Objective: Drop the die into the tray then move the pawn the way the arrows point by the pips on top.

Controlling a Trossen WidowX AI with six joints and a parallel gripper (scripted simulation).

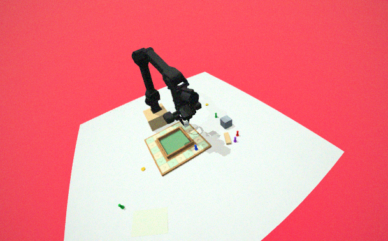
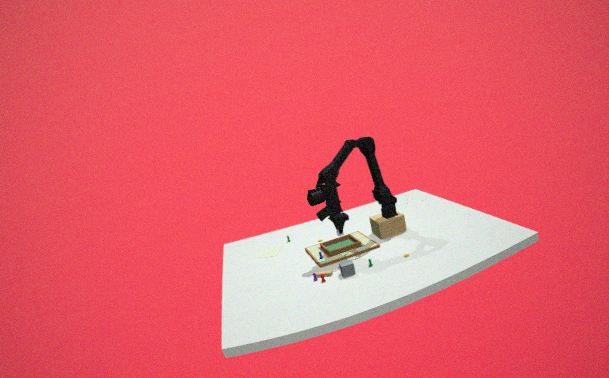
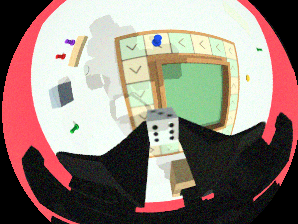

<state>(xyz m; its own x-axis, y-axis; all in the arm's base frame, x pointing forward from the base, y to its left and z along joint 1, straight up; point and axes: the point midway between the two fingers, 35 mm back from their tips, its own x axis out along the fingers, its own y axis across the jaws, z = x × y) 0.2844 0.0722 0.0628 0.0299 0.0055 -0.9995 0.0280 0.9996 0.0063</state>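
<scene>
My gripper [image 1: 186, 124] [image 2: 340, 233] [image 3: 161, 123] is shut on the grey-white die [image 3: 162, 132], holding it above the board's edge squares beside the tray. The die's side facing the wrist camera shows two columns of pips. The board [image 1: 165, 167] [image 2: 313, 252] [image 3: 202, 44] has cream and green arrow squares around the wooden-walled dice tray [image 1: 174, 141] [image 2: 342, 244] [image 3: 195, 95]. The tray's visible green floor is bare. The blue pawn [image 1: 196, 147] [image 2: 321, 255] [image 3: 157, 40] stands upright on the square beside a corner square.
A grey cube [image 1: 225, 122] [image 3: 61, 94], wooden block [image 1: 227, 138] [image 3: 78, 51], red pawn [image 1: 237, 133], purple pawn [image 1: 235, 139] and green pawn [image 1: 216, 115] [image 3: 74, 128] are off the board. Another green pawn [image 1: 121, 206] lies near a pale yellow sheet [image 1: 150, 222]. A yellow disc [image 1: 143, 169] lies beside the board.
</scene>
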